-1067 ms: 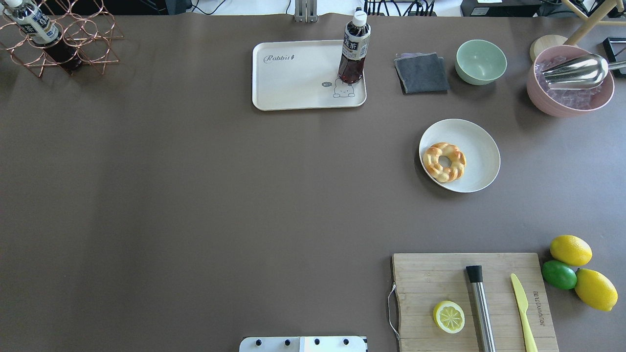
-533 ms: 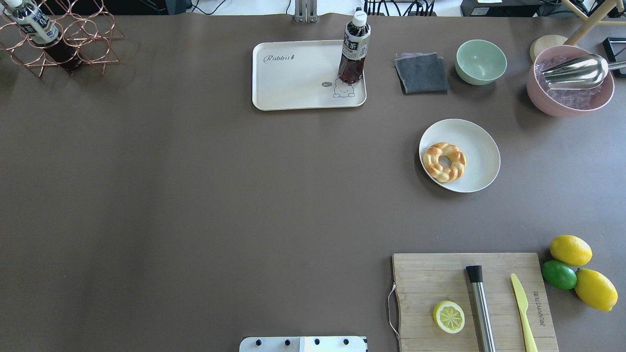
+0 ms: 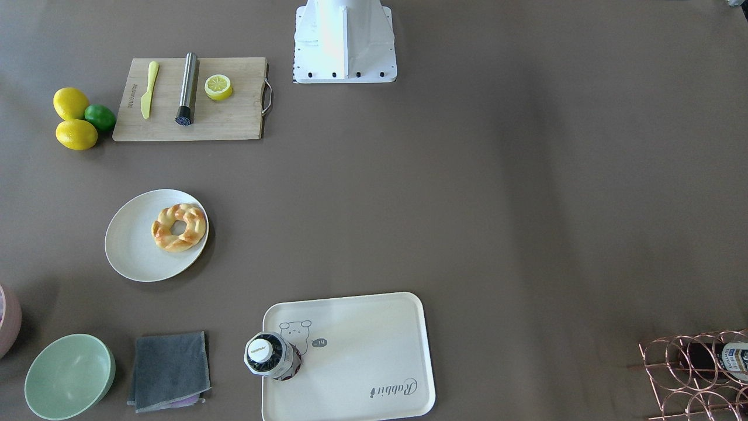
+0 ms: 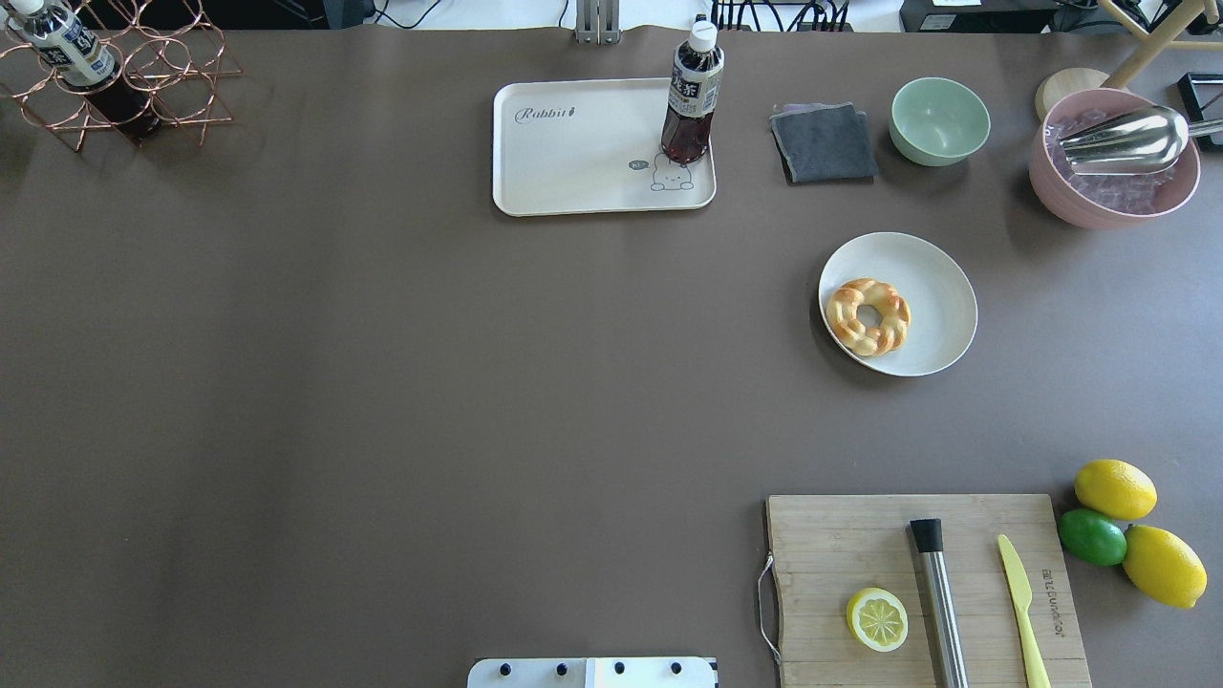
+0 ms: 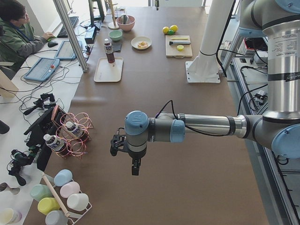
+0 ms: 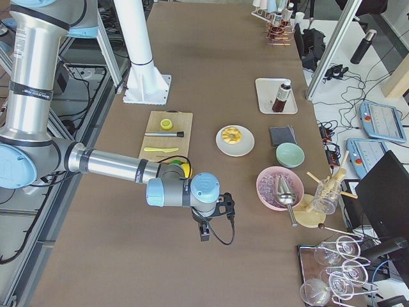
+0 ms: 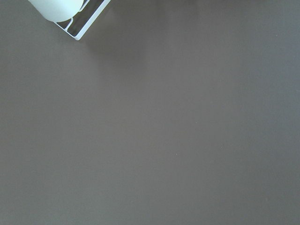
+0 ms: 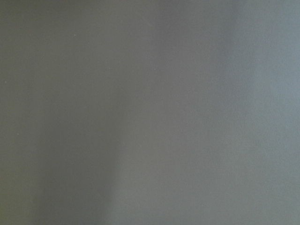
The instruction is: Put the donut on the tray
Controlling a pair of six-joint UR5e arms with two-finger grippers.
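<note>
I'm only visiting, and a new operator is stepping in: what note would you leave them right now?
Left gripper: hangs over bare table, far from the donut; whether its fingers are open or shut cannot be told.
Right gripper: the same.
Donut lies on the round plate, untouched.
Tray has a bottle standing at its bear corner.
Done: nothing.
Left: grasp the donut, carry it to the tray, set it down.

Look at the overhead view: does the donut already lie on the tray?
No, the donut rests on the round plate, apart from the tray.
</note>
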